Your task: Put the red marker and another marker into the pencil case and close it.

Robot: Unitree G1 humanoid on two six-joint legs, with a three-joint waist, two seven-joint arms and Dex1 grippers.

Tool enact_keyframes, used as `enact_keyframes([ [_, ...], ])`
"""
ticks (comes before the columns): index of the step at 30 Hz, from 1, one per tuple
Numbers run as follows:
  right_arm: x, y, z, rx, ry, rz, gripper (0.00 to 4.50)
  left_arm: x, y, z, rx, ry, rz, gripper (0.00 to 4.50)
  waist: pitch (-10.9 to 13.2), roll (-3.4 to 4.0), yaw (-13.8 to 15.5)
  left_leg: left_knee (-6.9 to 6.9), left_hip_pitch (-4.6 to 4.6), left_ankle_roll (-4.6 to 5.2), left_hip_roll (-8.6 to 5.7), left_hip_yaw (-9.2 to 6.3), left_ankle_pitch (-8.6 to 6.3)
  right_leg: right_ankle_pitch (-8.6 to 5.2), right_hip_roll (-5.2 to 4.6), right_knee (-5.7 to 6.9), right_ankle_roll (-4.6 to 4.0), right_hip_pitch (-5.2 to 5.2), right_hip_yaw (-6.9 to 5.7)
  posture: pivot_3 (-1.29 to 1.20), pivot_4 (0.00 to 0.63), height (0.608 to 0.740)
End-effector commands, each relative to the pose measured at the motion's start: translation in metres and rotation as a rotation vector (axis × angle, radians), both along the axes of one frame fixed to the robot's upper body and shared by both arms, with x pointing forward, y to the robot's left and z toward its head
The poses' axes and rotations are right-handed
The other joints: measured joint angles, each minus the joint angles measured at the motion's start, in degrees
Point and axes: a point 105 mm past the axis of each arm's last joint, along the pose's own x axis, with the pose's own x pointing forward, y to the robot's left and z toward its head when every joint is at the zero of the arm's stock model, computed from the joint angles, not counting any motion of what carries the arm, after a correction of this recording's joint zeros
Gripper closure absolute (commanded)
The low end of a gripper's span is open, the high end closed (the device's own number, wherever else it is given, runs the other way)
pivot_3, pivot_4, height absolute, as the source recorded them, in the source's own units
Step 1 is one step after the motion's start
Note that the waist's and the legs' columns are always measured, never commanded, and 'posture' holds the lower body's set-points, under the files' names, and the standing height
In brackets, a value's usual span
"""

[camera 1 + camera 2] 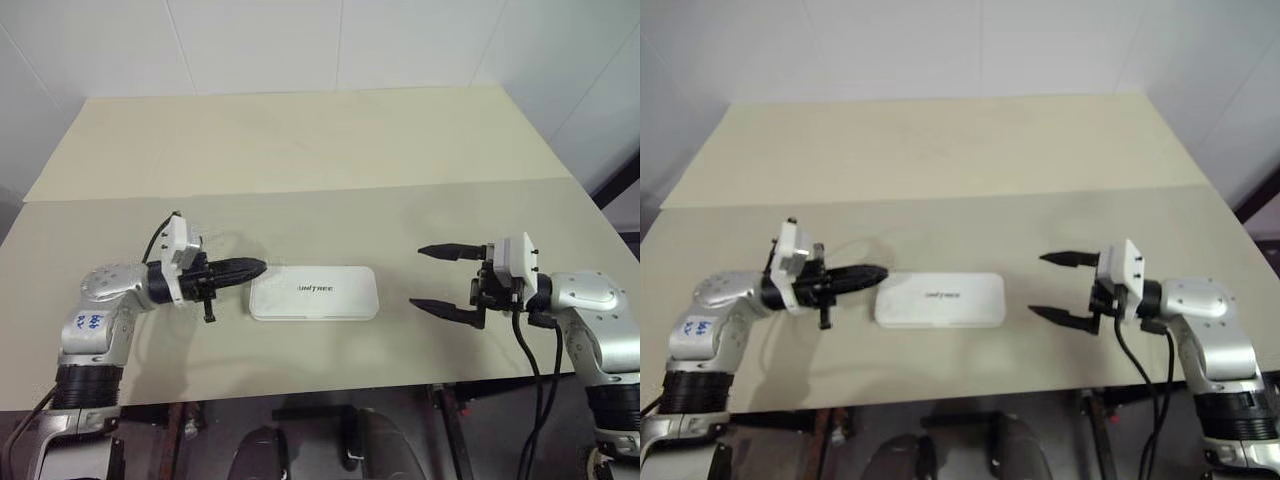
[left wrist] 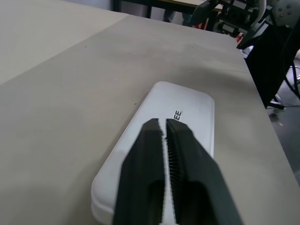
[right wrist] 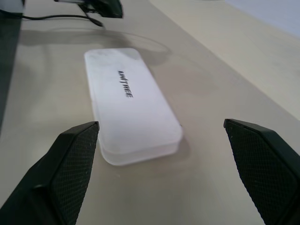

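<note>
the pencil case is lying flat and shut on the table, lid down all the way round, with the dark lettering facing up. it is sitting between the two arms, near the front edge of the table. no markers are lying anywhere on the tabletop that the pictures are showing, neither the red one nor the green one. judging from that, they are most likely sitting inside the case already, though the lid is hiding the inside, so this cannot be checked.

the left gripper is pointing level at the short end of the case on the robot's left side. its fingers are lying almost pressed together, with just a thin slit between them, and they are pinching nothing. in the head views the tip is sitting just beside the corner of the case; whether it is touching the lid cannot be told.

the right gripper is hanging well apart from the other short end of the case. its fingers are spread wide, one on each side of the case as its own camera is seeing it, and they are holding nothing.

as a judgement, the task is looking finished or very nearly so: case closed, table free of markers. what is possibly left is only making sure the lid is snapped fully down and drawing both arms clear.
</note>
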Motion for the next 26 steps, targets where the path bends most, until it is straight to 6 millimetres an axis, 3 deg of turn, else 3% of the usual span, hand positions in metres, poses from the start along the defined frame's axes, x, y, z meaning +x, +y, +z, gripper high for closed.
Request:
enact_keyframes([
  [1, -0.003, -0.013, 0.013, 0.017, -0.07, -0.042, 0.0, -0.004, 0.005, 0.016, -0.012, -0.085, 0.035, 2.86, 0.0, -0.01, 0.0, 0.0, -0.01, 0.0, 0.01, 0.0, 0.0, 0.0, -0.01, 0.0, 0.0, 0.0, 0.01, 0.0, 0.15, 0.74],
  [9, -0.007, -0.028, 0.012, 0.06, -0.075, -0.105, 0.0, -0.009, 0.003, 0.025, -0.022, -0.133, 0.041, 0.13, 0.0, -0.01, 0.0, -0.01, 0.01, -0.01, 0.02, 0.02, -0.01, 0.0, 0.0, 0.0, 0.0, 0.0, 0.1, 0.0, 0.15, 0.74],
  [17, -0.004, -0.046, 0.016, 0.056, -0.087, -0.143, 0.0, -0.013, 0.001, 0.028, -0.006, -0.166, 0.027, 0.02, 0.0, -0.01, -0.1, -0.03, 0.04, -0.02, -0.02, 0.06, -0.01, 0.0, 0.04, -0.01, 0.0, 0.0, 0.17, 0.0, 0.15, 0.74],
  [26, 0.006, -0.039, 0.018, 0.049, -0.091, -0.106, 0.0, -0.015, 0.009, 0.029, 0.023, -0.173, 0.031, 0.02, 0.0, -0.01, -0.1, -0.03, 0.04, -0.02, 0.0, 0.08, -0.01, 0.0, 0.04, -0.04, 0.0, 0.0, 0.2, 0.0, 0.15, 0.74],
])
